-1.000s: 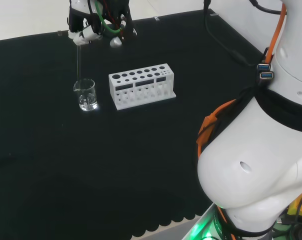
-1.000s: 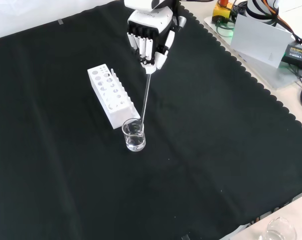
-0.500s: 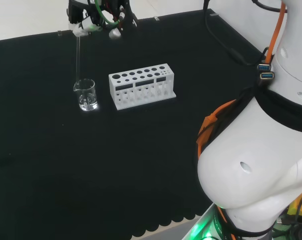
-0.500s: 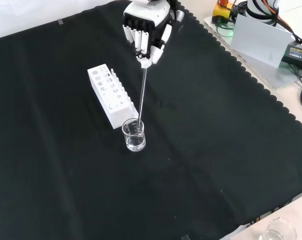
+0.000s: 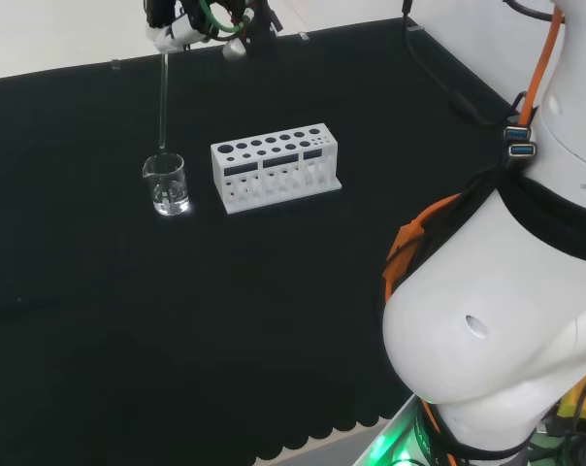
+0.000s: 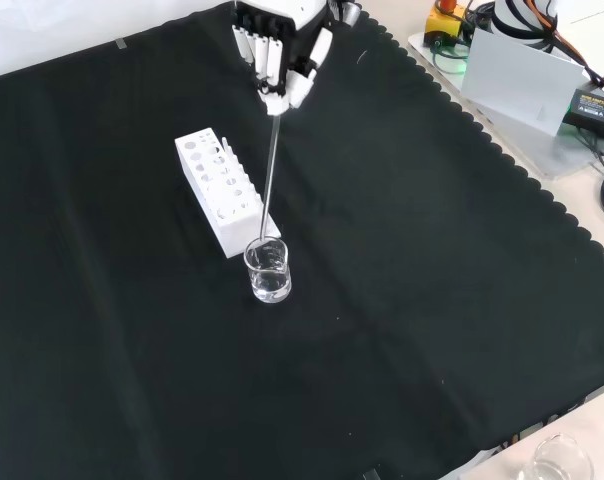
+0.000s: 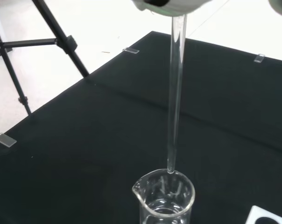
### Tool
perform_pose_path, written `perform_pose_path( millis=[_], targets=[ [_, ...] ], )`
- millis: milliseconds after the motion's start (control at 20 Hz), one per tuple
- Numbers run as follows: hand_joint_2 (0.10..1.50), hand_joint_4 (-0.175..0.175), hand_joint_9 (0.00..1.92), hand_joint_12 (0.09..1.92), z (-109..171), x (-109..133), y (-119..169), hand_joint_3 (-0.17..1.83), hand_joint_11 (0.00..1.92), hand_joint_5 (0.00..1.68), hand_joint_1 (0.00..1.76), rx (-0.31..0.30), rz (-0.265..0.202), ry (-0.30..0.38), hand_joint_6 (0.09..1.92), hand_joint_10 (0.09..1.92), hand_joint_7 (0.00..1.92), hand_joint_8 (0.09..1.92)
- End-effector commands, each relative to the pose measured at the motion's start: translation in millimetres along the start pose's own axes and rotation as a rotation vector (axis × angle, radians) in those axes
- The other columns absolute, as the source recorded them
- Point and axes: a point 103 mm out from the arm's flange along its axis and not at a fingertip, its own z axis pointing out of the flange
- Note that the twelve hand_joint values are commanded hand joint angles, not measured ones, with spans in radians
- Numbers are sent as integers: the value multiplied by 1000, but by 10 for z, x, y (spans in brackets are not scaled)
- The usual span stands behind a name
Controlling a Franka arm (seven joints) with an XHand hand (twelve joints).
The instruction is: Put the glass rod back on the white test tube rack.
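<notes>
Hand (image 6: 282, 50) pinching one glass rod (image 6: 270, 165), one beaker (image 6: 268, 271), one rack (image 6: 219, 190)

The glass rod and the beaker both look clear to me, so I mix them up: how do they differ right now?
The glass rod is long, thin and held upright in the hand; the beaker is short, wide and stands on the cloth. The rod hangs in the air, its tip about at the beaker's rim; the beaker holds some clear liquid. Both are clear glass.
</notes>
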Motion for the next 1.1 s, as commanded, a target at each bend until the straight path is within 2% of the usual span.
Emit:
perform_pose_path(
  millis=[50,1100],
  targets=[
    [1039,-175,1829,511,-103,-137,-63,-175,1720,1363,1319,-10,26,-10,350,380,1405,358],
    [1039,-175,1828,516,-440,-546,-172,-175,1719,1364,1319,-29,113,-18,347,381,1407,355]
  ],
)
